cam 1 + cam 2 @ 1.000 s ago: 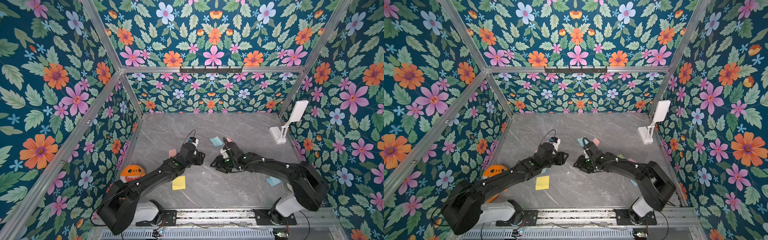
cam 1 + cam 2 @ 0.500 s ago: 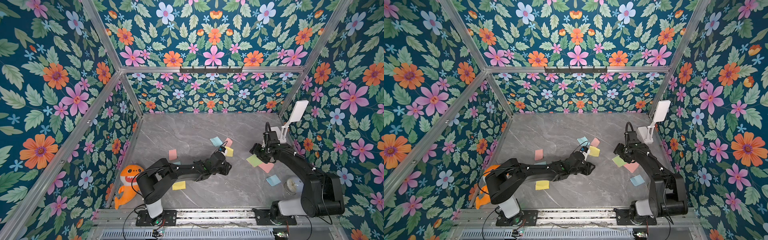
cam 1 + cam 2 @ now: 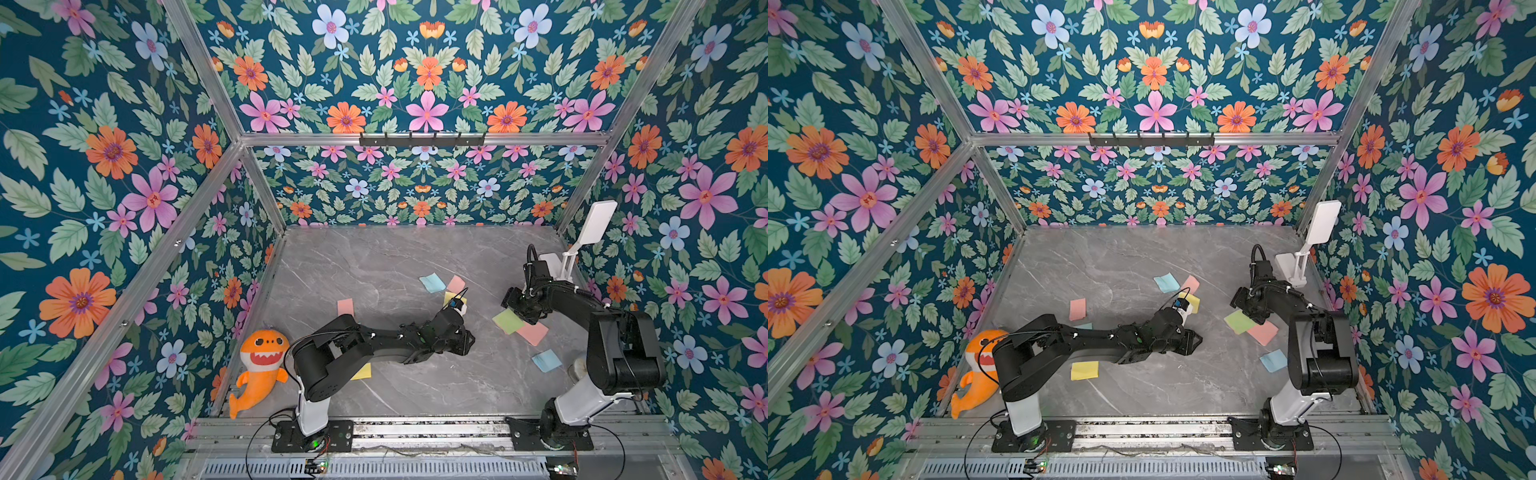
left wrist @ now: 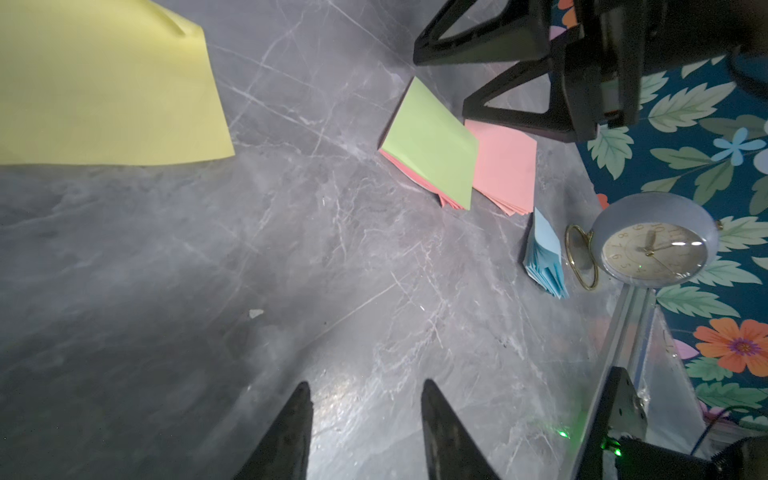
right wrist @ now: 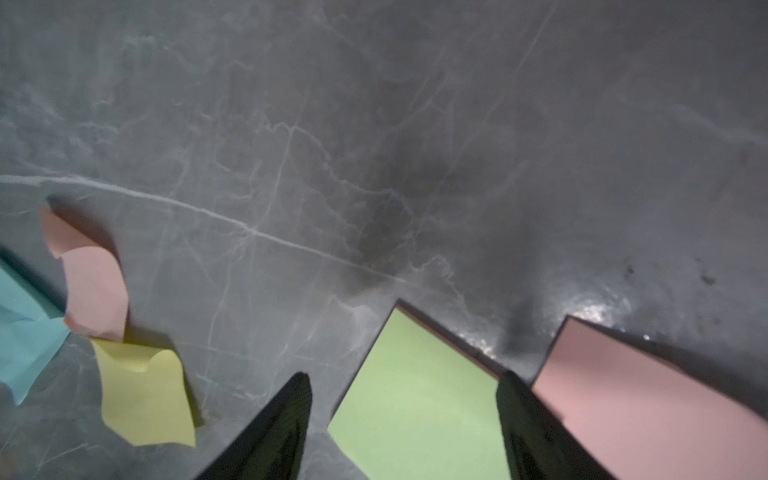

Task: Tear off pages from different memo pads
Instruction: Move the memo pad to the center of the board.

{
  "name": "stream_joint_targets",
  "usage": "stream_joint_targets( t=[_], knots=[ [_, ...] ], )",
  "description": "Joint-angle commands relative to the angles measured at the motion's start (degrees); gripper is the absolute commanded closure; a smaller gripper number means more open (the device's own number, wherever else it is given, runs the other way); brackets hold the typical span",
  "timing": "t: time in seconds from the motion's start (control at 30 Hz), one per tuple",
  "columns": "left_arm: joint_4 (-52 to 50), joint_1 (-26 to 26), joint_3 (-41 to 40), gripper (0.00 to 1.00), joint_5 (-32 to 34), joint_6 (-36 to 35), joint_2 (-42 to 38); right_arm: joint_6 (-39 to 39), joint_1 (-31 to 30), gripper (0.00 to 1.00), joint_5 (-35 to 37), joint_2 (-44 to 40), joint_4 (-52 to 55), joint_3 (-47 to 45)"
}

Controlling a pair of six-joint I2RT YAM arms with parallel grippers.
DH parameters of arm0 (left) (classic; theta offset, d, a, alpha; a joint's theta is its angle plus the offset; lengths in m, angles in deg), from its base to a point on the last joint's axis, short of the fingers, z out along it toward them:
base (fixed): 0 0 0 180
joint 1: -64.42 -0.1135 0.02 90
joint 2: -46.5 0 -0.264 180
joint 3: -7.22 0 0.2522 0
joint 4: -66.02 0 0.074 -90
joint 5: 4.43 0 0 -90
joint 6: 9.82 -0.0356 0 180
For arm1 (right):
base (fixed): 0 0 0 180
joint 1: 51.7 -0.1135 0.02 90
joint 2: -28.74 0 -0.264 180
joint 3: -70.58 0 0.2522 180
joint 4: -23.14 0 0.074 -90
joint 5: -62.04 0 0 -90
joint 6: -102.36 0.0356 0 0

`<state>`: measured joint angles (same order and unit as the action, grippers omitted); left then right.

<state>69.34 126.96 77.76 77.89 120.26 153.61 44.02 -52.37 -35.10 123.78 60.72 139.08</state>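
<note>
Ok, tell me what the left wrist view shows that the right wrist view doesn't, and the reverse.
Left wrist only: the clock and the blue memo pad. Right wrist only: the curled pink page and the blue page. Both: the green-topped pad beside the pink pad on the marble table, and a yellow page, possibly the same one.

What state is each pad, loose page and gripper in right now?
Green pad, flat, pink sheets beneath.
Pink pad, flat, beside the green one.
Blue pad, sheets fanned.
Cluster of three pages, curled.
Single pink page, flat.
Single yellow page, flat.
Left gripper, open, empty, over bare table.
Right gripper, open, over the green pad.
</note>
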Motion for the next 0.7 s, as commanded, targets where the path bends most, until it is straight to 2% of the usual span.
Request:
stream_joint_targets(
  t=[0.0,0.17,0.3,0.57,0.67],
  knots=[
    [0.47,-0.01,1.08,0.55,-0.20,-0.76,0.37,-1.03,-0.05,0.28,-2.15,3.24,-0.56,1.14],
    [0.26,-0.12,0.62,0.55,0.13,-1.11,0.36,-0.40,-1.16,0.29,-6.15,3.90,-2.05,-0.44],
    [0.46,-1.02,-0.97,0.55,1.53,-0.45,-1.04,0.65,-6.51,0.31,-5.55,2.20,-1.30,-2.06],
    [0.68,-3.50,-5.33,0.55,2.88,-0.08,-5.10,5.05,-16.01,0.31,-4.94,-6.18,-1.90,-8.49],
    [0.78,-3.51,-5.36,0.55,2.61,-0.44,-5.42,3.53,-15.25,0.30,-6.50,-8.76,0.29,-8.72]
  ],
)
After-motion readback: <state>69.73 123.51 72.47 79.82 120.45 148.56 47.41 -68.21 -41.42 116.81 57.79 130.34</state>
